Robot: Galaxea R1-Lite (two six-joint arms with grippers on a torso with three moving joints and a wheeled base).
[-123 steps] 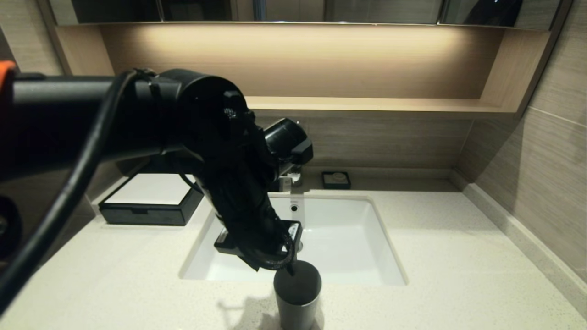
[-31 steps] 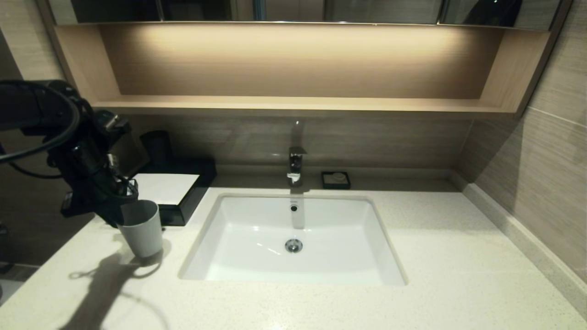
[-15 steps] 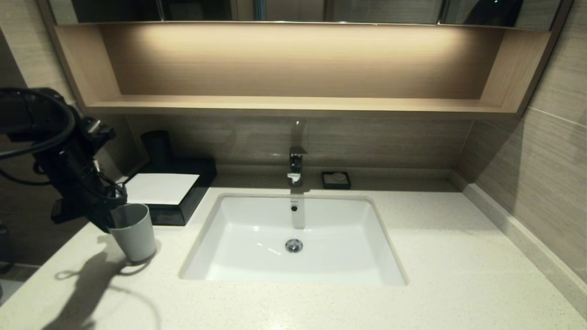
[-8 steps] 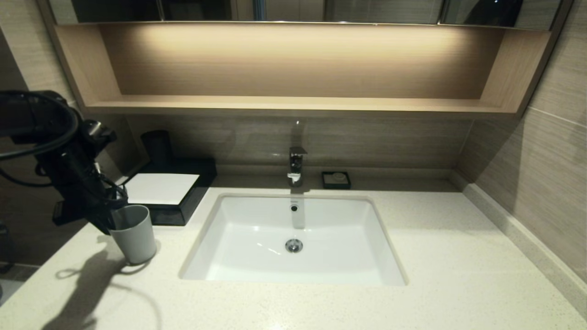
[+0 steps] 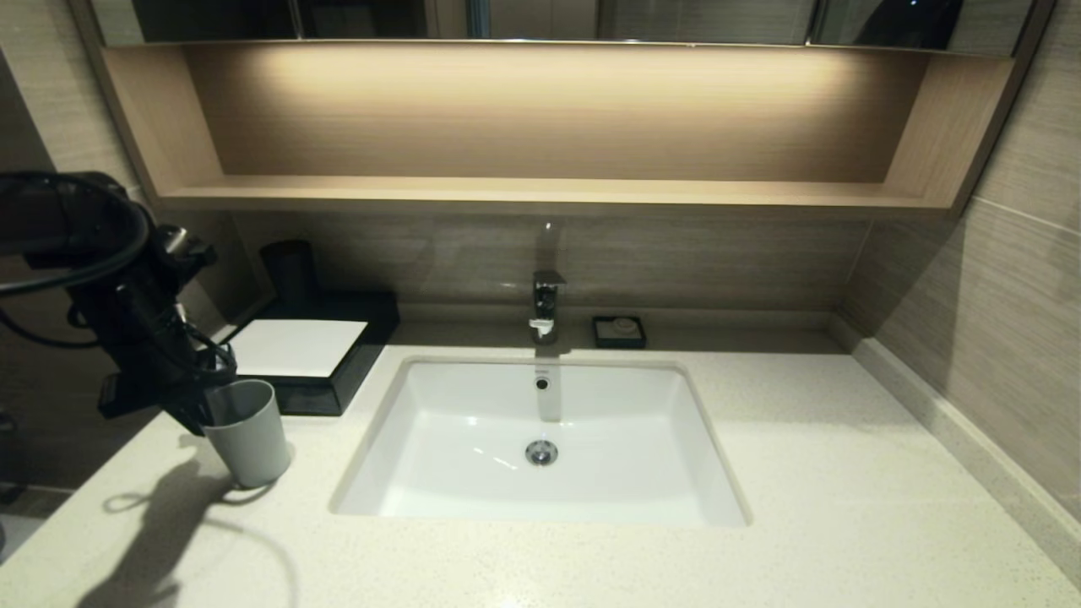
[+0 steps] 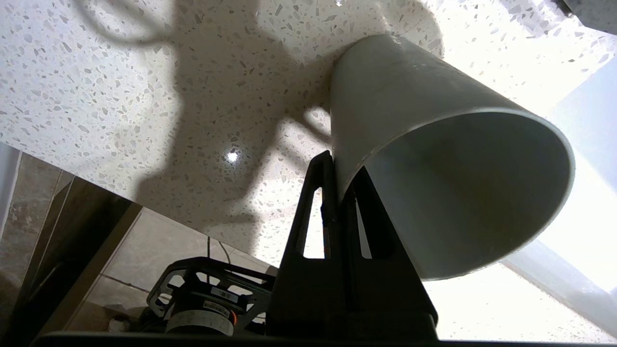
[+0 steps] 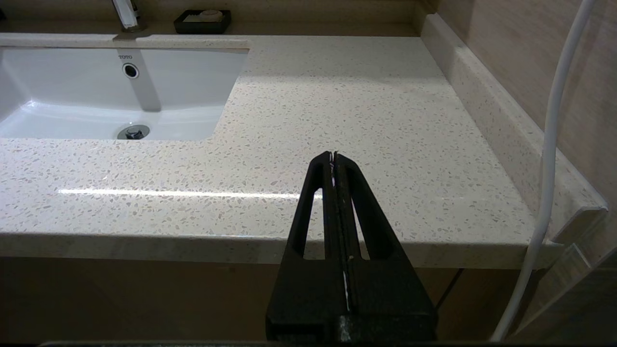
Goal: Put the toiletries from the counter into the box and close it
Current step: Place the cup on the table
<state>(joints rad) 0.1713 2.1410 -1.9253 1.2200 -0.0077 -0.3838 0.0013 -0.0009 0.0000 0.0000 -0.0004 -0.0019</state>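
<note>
My left gripper is shut on the rim of a grey plastic cup at the left of the counter, just in front of the box. In the left wrist view, one finger is outside the cup wall and one inside, with the left gripper pinching the rim. The cup leans slightly, its base down at the counter. The box is black and low with a white panel on top. The toiletries are out of view. My right gripper is shut and empty, off the counter's front edge at the right.
A white sunken sink with a tap fills the middle. A small black soap dish sits behind it. A dark cylinder stands behind the box. A wooden shelf runs above. A white cable hangs at the right wall.
The left gripper carried the cup from the front of the sink over to the left, in front of the box. Over the last second it has hardly moved.
</note>
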